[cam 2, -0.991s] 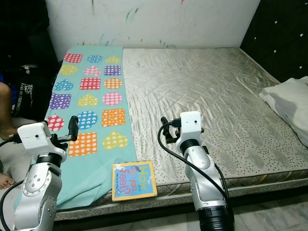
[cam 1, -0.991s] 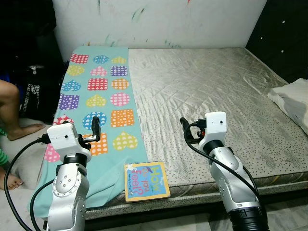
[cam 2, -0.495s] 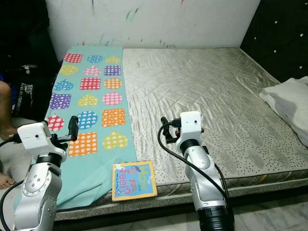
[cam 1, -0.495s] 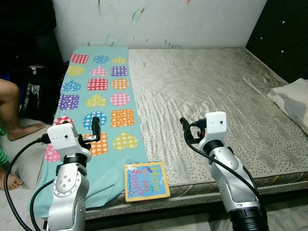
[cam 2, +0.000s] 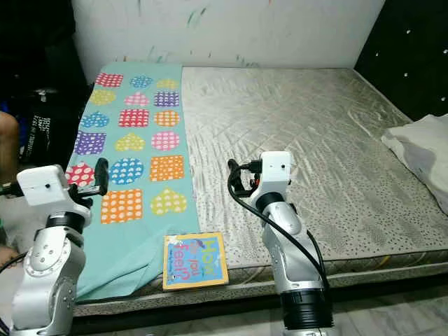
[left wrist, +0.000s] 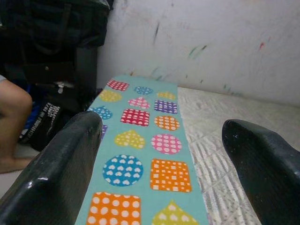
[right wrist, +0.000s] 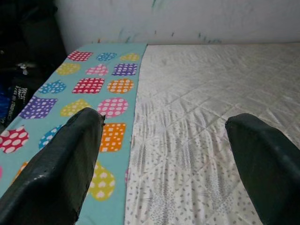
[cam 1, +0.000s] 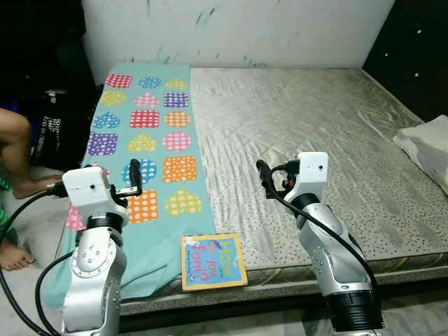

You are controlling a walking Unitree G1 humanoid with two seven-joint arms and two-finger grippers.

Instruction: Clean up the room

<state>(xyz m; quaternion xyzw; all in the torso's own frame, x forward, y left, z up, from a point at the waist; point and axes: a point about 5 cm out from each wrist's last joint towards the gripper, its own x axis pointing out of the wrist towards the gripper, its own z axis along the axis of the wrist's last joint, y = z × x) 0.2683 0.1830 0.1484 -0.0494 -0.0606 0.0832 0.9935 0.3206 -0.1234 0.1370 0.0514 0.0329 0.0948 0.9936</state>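
White wall [cam 1: 280, 28], smudged with paint marks, backs a wide bed [cam 1: 315, 133] covered by a quilted grey mattress with no sheet on it. Along the bed's left edge lies a turquoise blanket [cam 1: 150, 140] printed with dotted hearts, circles and squares in many colours; its near end hangs over the front of the bed. Just right of that hanging end, at the bed's front edge, rests a picture book [cam 1: 212, 261], flat and cover up, with part of it jutting over the edge. Near the bed's right edge sits a white pillow [cam 1: 428, 147]. Left of the bed stands a black bag [cam 1: 52, 129], and beside it a person's bare leg [cam 1: 17, 150] and foot are in view on the floor.

Both arms are raised in front of the bed. The left tool [cam 1: 135, 179] hovers above the blanket's near end, its two black fingers [left wrist: 61, 168] spread wide with nothing between them. The right tool [cam 1: 263, 180] hovers over the bare mattress, right of the blanket and beyond the book, its fingers [right wrist: 70, 164] likewise spread wide and holding nothing. Neither tool touches the book.
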